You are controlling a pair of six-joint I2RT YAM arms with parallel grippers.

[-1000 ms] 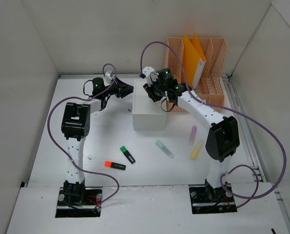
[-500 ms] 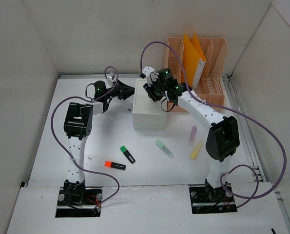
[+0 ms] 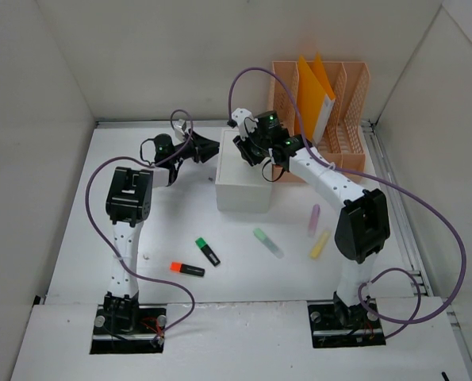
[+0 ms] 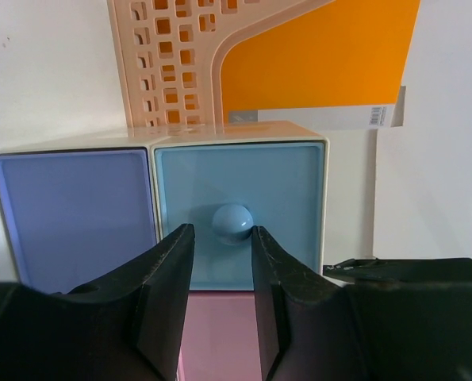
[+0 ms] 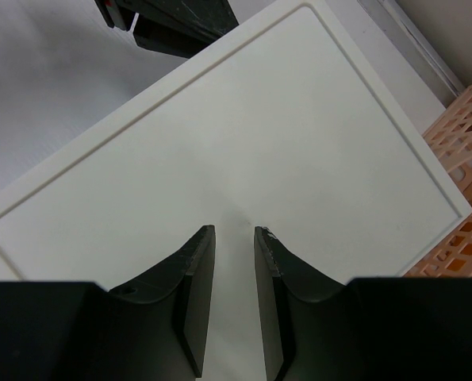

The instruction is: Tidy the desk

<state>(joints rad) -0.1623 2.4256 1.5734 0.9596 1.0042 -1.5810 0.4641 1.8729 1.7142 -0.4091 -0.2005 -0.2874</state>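
The desk (image 3: 166, 226) is a white tabletop between white walls. On it stands a white drawer box (image 3: 243, 186). Its front shows in the left wrist view: a light blue drawer (image 4: 283, 182) with a round knob (image 4: 232, 223), a violet drawer (image 4: 77, 214) beside it and a pink drawer (image 4: 220, 333) below. My left gripper (image 4: 223, 230) is open, its tips on either side of the knob, which sits just past them. My right gripper (image 5: 234, 230) rests over the box's flat top (image 5: 243, 151), jaws a narrow gap apart with nothing between them.
Loose highlighters lie in front of the box: green (image 3: 208, 252), orange (image 3: 187, 270), pale green (image 3: 268, 243), purple (image 3: 314, 220) and yellow (image 3: 320, 244). A peach file rack (image 3: 351, 119) holding a yellow folder (image 3: 316, 95) stands at the back right, close behind the box.
My left arm has edged right, bringing its gripper closer to the box's front. The right arm has not moved.
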